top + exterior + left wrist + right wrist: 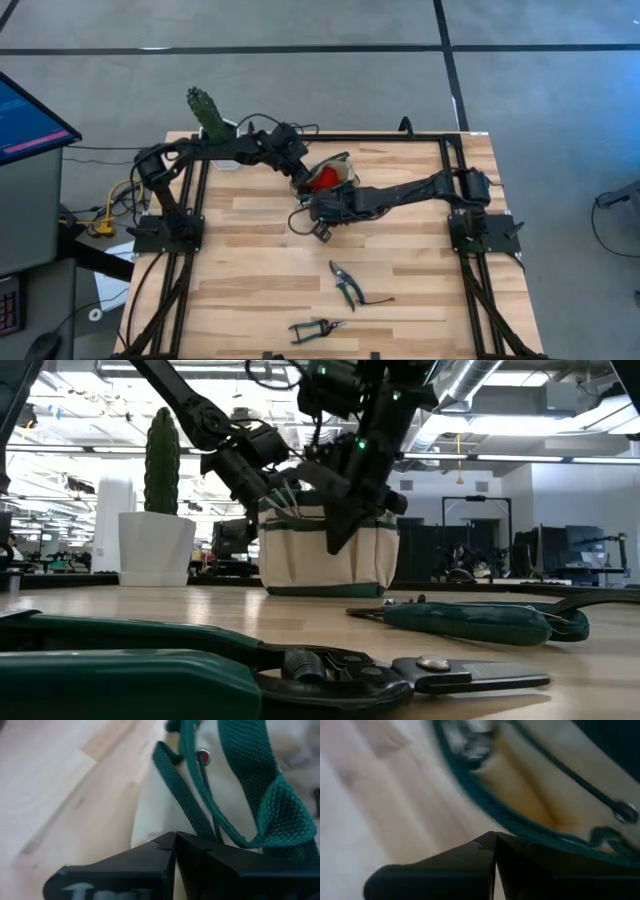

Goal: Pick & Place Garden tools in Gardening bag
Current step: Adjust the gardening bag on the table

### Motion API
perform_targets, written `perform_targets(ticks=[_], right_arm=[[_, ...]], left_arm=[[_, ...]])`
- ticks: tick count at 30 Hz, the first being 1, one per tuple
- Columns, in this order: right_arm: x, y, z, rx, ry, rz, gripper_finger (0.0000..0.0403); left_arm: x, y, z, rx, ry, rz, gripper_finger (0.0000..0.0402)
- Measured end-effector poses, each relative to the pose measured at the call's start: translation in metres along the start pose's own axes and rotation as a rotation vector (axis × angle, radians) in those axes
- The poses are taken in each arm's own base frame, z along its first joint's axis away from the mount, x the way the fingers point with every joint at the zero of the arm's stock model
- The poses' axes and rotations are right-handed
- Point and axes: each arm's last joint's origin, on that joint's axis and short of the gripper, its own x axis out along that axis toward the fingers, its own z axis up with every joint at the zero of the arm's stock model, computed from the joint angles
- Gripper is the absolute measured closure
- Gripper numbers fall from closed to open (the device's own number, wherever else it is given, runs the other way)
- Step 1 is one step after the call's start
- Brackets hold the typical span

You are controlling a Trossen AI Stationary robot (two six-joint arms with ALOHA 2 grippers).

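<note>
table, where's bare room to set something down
Free: the wide left-front boards, between the left arm's base and the pruning shears. Crowded: the back middle, where both arms meet at the gardening bag, and around the second shears.

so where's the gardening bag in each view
High view: gardening bag at the table's far middle, between both grippers.
Low view: centre, behind the arms.
Left wrist view: beige side and green straps fill the right.
Right wrist view: open rim, upper right.
Shared landmark: its green trim.
</note>
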Motion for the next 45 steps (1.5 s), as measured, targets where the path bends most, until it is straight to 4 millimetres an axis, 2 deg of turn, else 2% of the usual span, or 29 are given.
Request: perform_targets(ticks=[12,19,28,33,36,40,45], right_arm=[[0.010,-0.033,0.011,-0.081,0.058,-0.071,0.0403],[0.017,-0.054,0.024,-0.097,0.055,-0.042,0.0403],[0.023,-0.075,0.038,-0.101,0.029,-0.002,0.0403],[0.026,-0.086,0.043,-0.093,0.029,0.020,0.0403],[0.027,-0.089,0.043,-0.096,0.045,0.046,0.0403],[0.013,-0.087,0.046,-0.140,0.023,0.080,0.0403],[-0.021,-0.092,0.048,-0.155,-0.011,0.097,0.0403]], left_arm=[[0.001,-0.022,-0.019,0.006,0.174,-0.011,0.0400],[0.001,-0.037,-0.025,0.034,0.214,-0.024,0.0400],[-0.029,-0.056,-0.021,0.075,0.168,0.004,0.0400],[-0.043,-0.059,-0.020,0.057,0.160,0.027,0.0400],[-0.050,-0.057,-0.023,0.074,0.177,0.098,0.0400],[-0.059,-0.050,-0.024,0.060,0.192,0.165,0.0400],[-0.065,-0.043,-0.035,0.040,0.211,0.179,0.0400]])
